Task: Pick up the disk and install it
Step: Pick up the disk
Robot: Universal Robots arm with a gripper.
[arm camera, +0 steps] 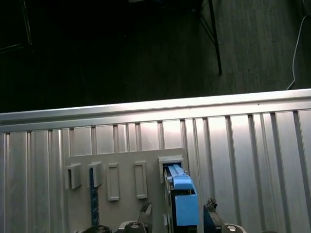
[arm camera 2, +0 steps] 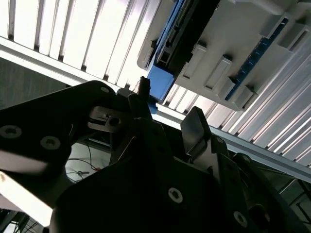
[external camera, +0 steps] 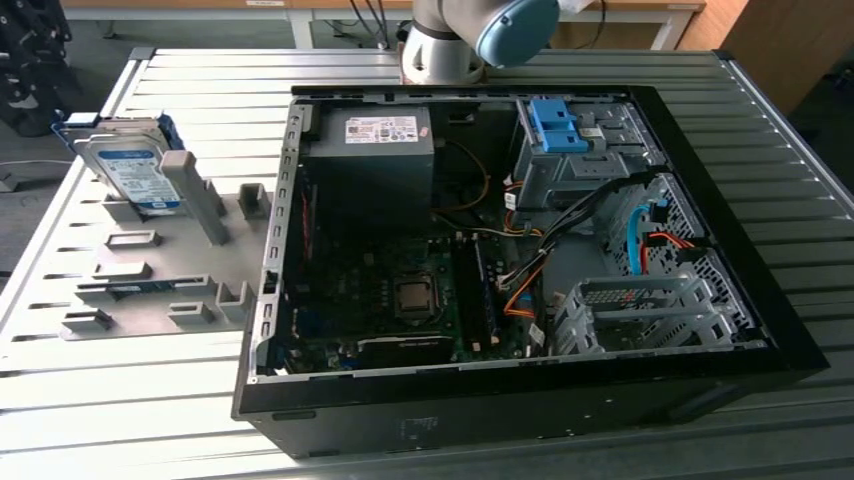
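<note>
This ribbed aluminium table (external camera: pixel 134 400) carries an open computer case (external camera: pixel 534 420) and, toward the exterior view's left, a grey slotted fixture plate (external camera: pixel 160 290). The disk (external camera: pixel 134 175) stands on edge in the plate's far slot, near the table's far corner on that side, its white-and-blue label turned to the near side. In the first wrist view the gripper (arm camera: pixel 178 211) is partly open, fingertips (arm camera: pixel 146 211) flanking the disk's blue tab; I cannot tell whether they touch it. Dark floor (arm camera: pixel 121 58) lies beyond the table edge.
</note>
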